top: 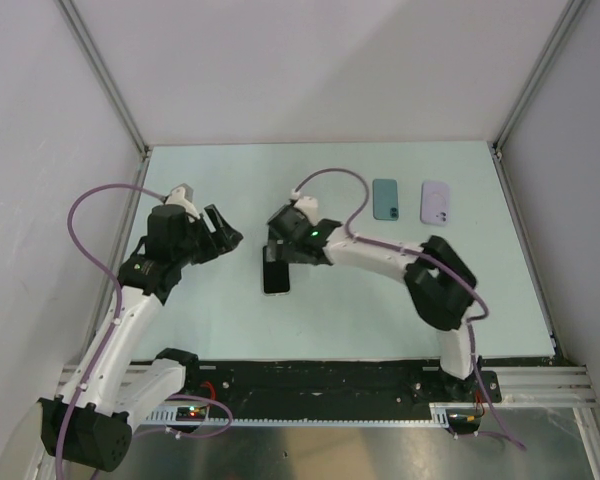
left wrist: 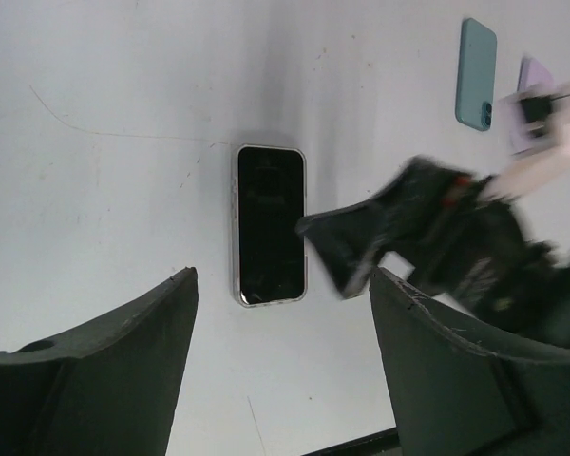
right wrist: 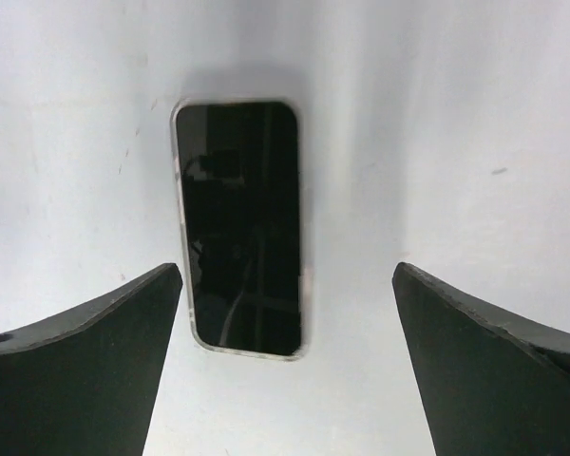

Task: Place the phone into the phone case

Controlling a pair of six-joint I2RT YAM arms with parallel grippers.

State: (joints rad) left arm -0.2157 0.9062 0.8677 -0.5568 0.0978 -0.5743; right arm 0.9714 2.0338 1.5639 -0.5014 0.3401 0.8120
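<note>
I am watching from far away; the job has hardly begun. The phone [top: 276, 275] lies flat on the table [top: 380, 300], dark screen up, near the middle; nothing holds it.

The right pincer [top: 278, 248] hangs over the phone; in the right wrist view its two fingers stand wide apart with the phone lying between and below them. In the left wrist view one right finger looks just beside the phone's long edge, but it is blurry there, so I cannot tell if it touches. The left pincer [top: 223, 235] is off to the left of the phone, pointing at it; its fingers are wide apart too and hold nothing.

Far back on the right lie a teal thing [top: 385, 199] and a pale purple thing [top: 436, 202], side by side and well apart from the phone. I think one of them is the case, but I cannot tell which from here.

So nothing is done yet; the phone is not picked up and it is nowhere near the case. What is left, I think, is nearly all of it: grab the phone by its thin edges, carry it to the case, line it up, and push it in. The phone is flat and slippery, so the grab looks like the hard part.
</note>
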